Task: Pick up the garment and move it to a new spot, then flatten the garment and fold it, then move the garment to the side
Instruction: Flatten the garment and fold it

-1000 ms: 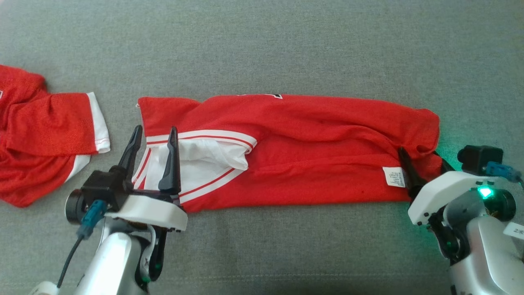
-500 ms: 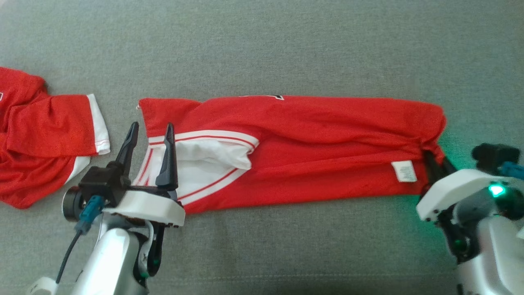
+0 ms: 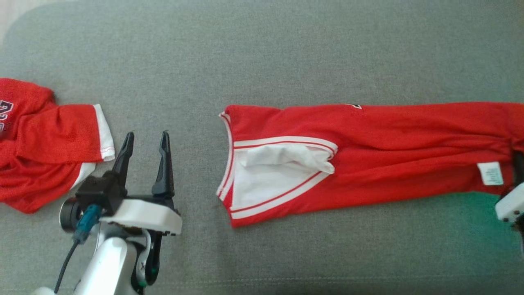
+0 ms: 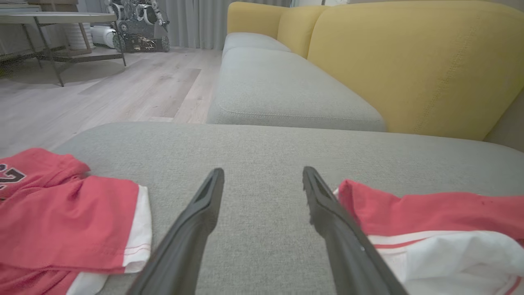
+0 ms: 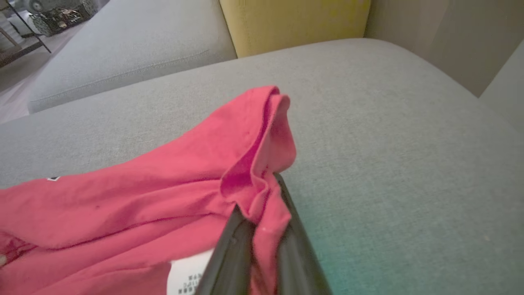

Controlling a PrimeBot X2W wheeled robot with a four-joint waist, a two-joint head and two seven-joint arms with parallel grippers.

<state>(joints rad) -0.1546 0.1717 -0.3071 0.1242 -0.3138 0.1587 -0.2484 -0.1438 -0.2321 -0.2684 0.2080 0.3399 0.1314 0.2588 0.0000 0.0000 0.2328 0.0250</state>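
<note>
The red jersey (image 3: 368,164) is laid out on the grey cushion (image 3: 262,53) in one long band running side to side, roughly parallel to the cushion's near edge. The white-trimmed neck opening is at its left end and there's a little white label (image 3: 490,173) close to its right end.

The right gripper (image 5: 260,196) has its fingers clamped tight on a bunched-up bit of fabric at that right end, just past the label, and a fold of cloth stands up above the fingers.

The left gripper (image 3: 147,133) has its fingers spread wide and empty. It's over bare cushion, between the jersey's neck end and a second red garment (image 3: 49,139) that's crumpled toward the cushion's left edge. From the head view it touches neither one.

A yellow backrest (image 4: 409,61) sits behind the cushion in the left wrist view.
</note>
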